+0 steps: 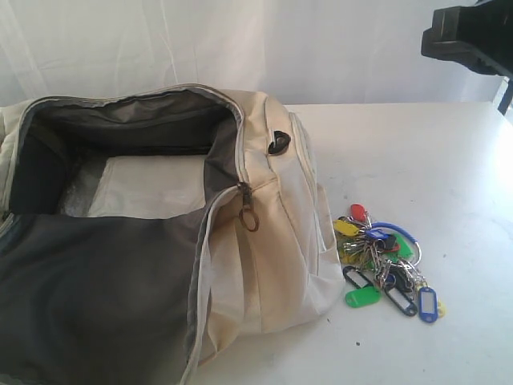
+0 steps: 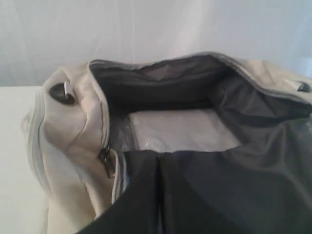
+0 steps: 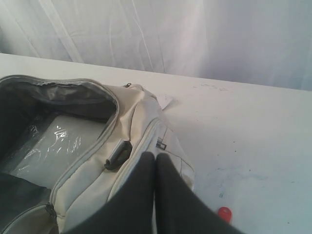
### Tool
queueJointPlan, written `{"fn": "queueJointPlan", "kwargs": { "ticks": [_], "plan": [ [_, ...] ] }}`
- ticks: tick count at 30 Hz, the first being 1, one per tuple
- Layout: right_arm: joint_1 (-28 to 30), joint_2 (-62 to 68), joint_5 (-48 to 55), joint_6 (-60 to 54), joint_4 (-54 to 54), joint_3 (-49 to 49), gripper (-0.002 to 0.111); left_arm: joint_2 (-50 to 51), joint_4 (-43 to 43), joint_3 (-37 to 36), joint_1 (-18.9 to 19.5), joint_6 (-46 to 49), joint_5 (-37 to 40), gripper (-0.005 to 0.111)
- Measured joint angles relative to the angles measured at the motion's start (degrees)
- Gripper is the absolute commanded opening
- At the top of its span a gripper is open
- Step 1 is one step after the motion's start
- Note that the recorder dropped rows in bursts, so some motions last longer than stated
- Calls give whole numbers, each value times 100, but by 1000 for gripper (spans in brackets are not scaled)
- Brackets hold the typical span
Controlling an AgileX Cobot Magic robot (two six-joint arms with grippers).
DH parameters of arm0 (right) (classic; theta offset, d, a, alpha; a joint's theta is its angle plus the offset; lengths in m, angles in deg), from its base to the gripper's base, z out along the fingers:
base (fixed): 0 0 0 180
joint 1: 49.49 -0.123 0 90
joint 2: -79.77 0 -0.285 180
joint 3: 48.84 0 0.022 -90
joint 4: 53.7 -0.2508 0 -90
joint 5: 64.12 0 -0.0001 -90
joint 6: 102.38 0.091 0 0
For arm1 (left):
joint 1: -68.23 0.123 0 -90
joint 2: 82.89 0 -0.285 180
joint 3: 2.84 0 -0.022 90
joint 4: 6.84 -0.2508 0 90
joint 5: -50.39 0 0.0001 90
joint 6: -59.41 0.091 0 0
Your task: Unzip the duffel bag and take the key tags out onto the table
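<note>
The cream duffel bag (image 1: 272,241) lies unzipped on the white table (image 1: 425,144), its dark grey lining showing. A zipper pull (image 1: 248,210) hangs at the end of the opening. The key tags (image 1: 385,261) lie in a bunch on the table just right of the bag, with a blue loop on top. My left gripper (image 2: 159,157) is shut with nothing seen in it, over the bag's (image 2: 68,126) open mouth. My right gripper (image 3: 155,157) is shut and empty, held high over the table, well to the right of the bag; one red tag (image 3: 224,213) shows beside it.
A flat white pack in clear plastic (image 1: 148,186) lies on the bag's floor. A black D-ring (image 1: 280,142) sits on the bag's end. A black part of the right arm (image 1: 469,40) hangs at the upper right. A white curtain backs the table.
</note>
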Motion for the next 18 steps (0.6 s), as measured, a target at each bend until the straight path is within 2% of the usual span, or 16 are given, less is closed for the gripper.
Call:
{"fn": "queueJointPlan", "kwargs": {
  "ticks": [8, 13, 18],
  "plan": [
    [0, 0, 0, 0, 0, 0, 0, -14, -1160, -897, 0, -836, -52, 0],
    [0, 0, 0, 0, 0, 0, 0, -14, -1544, -977, 0, -1379, 308, 0],
    [0, 0, 0, 0, 0, 0, 0, -14, -1605, -977, 0, -1265, 369, 0]
  ]
}}
